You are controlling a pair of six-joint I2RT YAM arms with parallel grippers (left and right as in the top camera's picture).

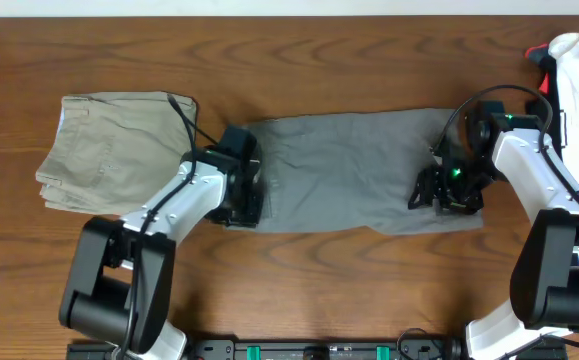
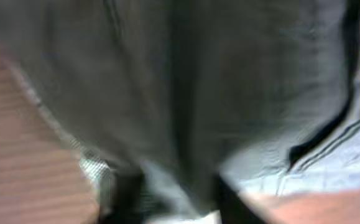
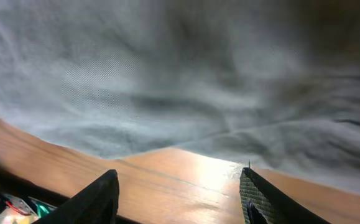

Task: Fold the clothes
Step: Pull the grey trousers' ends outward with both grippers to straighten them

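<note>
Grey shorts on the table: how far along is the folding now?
Done: the medium-grey woven shorts lie flat as a long strip; a pale beige pair sits folded to the left. In hand: the left hand is at the strip's left end, the open right hand at its right end, holding nothing. Left: folding it across.

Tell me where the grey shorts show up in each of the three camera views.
Overhead: the grey shorts lie spread flat across the middle of the picture.
Left wrist: the shorts, blurred, fill most of the frame.
Right wrist: the shorts cover the upper half.
Shared landmark: the wooden table showing beside the shorts' edge.
</note>
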